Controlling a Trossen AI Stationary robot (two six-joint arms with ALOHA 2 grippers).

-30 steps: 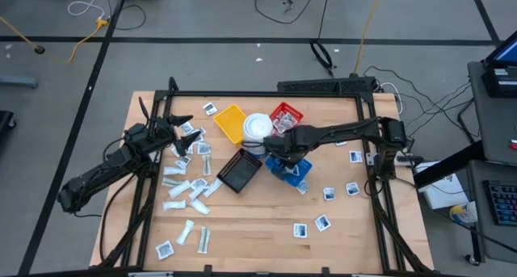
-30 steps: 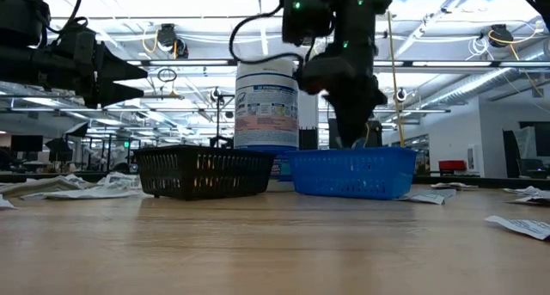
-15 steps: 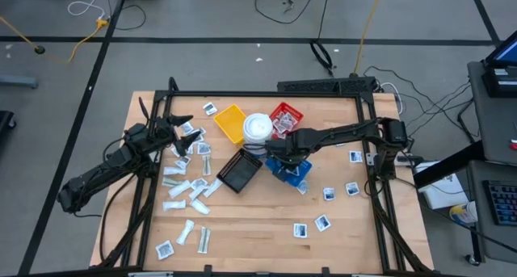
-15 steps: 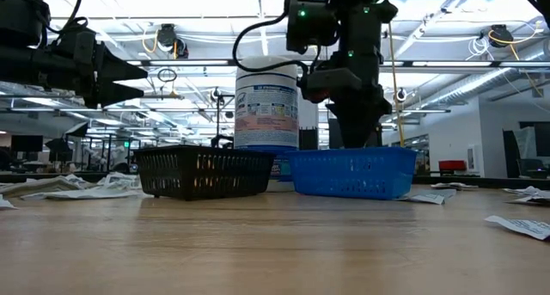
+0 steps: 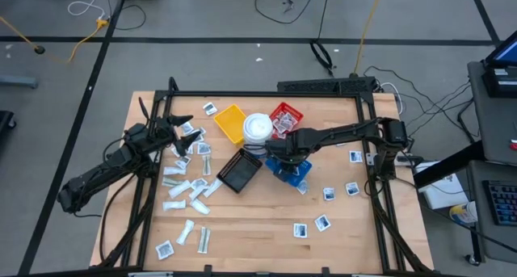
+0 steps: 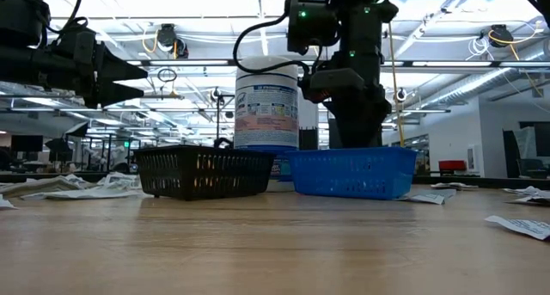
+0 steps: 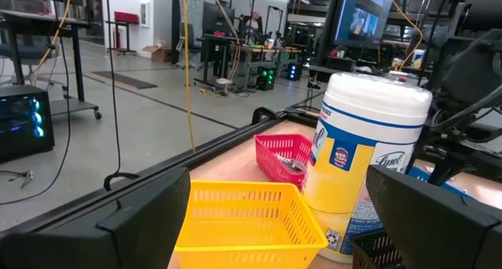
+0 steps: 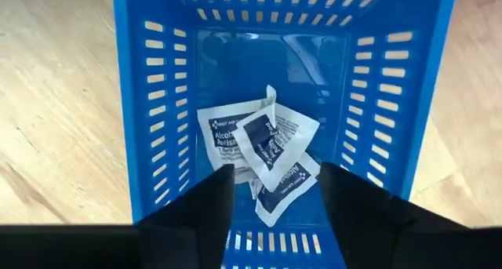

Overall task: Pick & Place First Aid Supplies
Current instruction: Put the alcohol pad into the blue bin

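Right wrist view showed the right end effector (image 8: pixel 271 192) parted, empty, above packets (image 8: pixel 263 147) in the blue tray (image 8: pixel 149 104). Packets looked light, limp; pinch an edge.

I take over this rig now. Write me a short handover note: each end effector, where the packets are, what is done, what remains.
Right end effector: open over the blue tray, holding nothing.
Left end effector: open, empty, waiting above the packets on the left.
Done: a few packets in the blue tray; the red tray also holds some.
Left: many packets on the table's left, several more packets on its right. The yellow tray looks empty.
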